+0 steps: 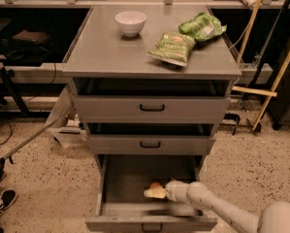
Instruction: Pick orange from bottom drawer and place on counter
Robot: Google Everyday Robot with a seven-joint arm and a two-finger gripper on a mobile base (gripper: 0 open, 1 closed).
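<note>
Reaching into the bottom drawer [122, 178], the pincer [155, 193] was placed at the orange [155, 184], its grip not discernible; a firm hold and lift to the surface [105, 47] were judged next.

orange [155, 184]: small, round, partly hidden, mid-drawer, at 12 o'clock of the gripper [154, 193]
bottom drawer [125, 178]: grey, pulled open
counter [105, 47]: grey, flat cabinet top

- We saw the gripper [155, 192] inside the open bottom drawer [125, 178], against the orange [155, 185].
- On the counter [105, 50] sat a white bowl [130, 22], a green chip bag [173, 46] and a brighter green bag [201, 27].
</note>
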